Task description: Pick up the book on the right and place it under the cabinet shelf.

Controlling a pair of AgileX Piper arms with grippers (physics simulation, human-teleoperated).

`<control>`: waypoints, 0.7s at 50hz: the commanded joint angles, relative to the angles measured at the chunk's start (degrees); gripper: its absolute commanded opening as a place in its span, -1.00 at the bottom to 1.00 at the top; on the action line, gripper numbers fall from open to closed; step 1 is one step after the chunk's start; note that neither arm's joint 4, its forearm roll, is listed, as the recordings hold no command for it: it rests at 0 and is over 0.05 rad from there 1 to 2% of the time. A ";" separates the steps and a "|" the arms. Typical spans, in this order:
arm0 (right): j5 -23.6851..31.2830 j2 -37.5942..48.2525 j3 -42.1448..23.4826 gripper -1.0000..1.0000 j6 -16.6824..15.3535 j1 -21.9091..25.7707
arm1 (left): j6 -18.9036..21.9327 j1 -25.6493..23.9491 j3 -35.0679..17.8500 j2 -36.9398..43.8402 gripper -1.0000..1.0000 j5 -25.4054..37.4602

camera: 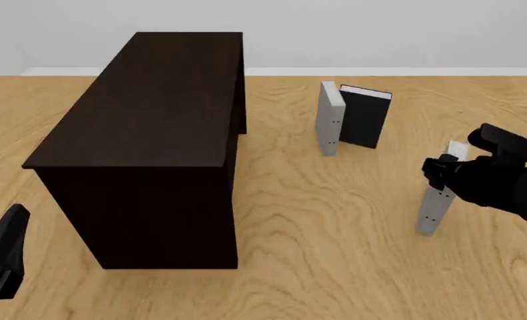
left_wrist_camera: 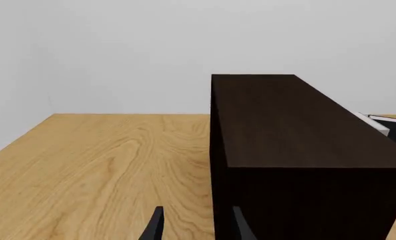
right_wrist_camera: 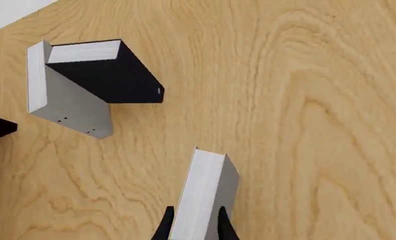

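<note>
A second grey book (camera: pixel 329 120) stands upright on the wooden table (camera: pixel 334 220) mid-way back, with a black book (camera: pixel 364 118) (white page edges showing on top) touching it on its right side, both well apart from anything else.

Three books upright on the wooden table (camera: pixel 334 253): two thin light grey hardcovers (camera: pixel 434 200) (camera: pixel 330 119) with white page edges, one black-covered book (camera: pixel 366 117). One long, very dark brown wood-grain cabinet (camera: pixel 148 133). Two black grippers (camera: pixel 1 263) (camera: pixel 443 172).
</note>
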 commanded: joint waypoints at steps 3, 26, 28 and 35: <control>-0.53 3.87 0.56 -1.00 -0.99 -0.72 | 0.00 0.00 -0.01 0.00 1.00 0.02; 9.26 -7.24 -2.46 -1.00 -3.57 -2.00 | -0.01 0.00 -0.01 0.00 1.00 0.02; 10.28 -8.36 -2.82 -1.00 -3.62 -1.92 | 0.01 0.00 -0.01 0.00 1.00 0.02; 13.43 -12.56 -3.80 -1.00 -3.59 -1.44 | 0.01 0.01 -0.01 0.00 1.00 0.02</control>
